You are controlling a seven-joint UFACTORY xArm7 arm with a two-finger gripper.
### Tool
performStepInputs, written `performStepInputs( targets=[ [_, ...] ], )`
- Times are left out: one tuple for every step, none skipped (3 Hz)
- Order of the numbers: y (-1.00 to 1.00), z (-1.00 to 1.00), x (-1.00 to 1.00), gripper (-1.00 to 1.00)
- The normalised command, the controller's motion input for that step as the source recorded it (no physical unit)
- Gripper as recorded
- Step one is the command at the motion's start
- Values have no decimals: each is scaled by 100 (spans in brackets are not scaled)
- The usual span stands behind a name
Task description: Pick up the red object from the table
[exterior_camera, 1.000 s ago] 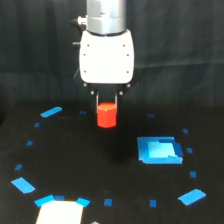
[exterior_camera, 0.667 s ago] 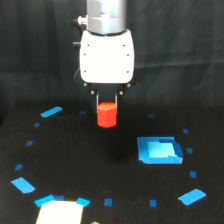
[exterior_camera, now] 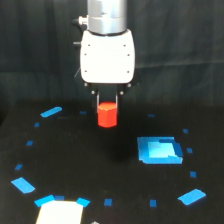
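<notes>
Jaws (exterior_camera: 107,104) clamping red object (exterior_camera: 107,116), blue square (exterior_camera: 159,149) well apart

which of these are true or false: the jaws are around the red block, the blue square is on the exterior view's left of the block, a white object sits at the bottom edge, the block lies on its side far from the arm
1. The jaws of the gripper stand on either side of the red block. True.
2. The blue square lies to the exterior view's left of the block. False: it lies to the exterior view's right and nearer the camera.
3. A white object sits at the bottom edge of the view. True.
4. The block lies on its side far from the arm. False: it is upright, directly under the arm's white wrist housing.
5. The black table carries small blue tape marks. True.
</notes>
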Motion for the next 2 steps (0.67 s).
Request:
performStepInputs(
  targets=[
    [-16,7,-3,-100],
    [-1,-4,-8,-100]
  ],
)
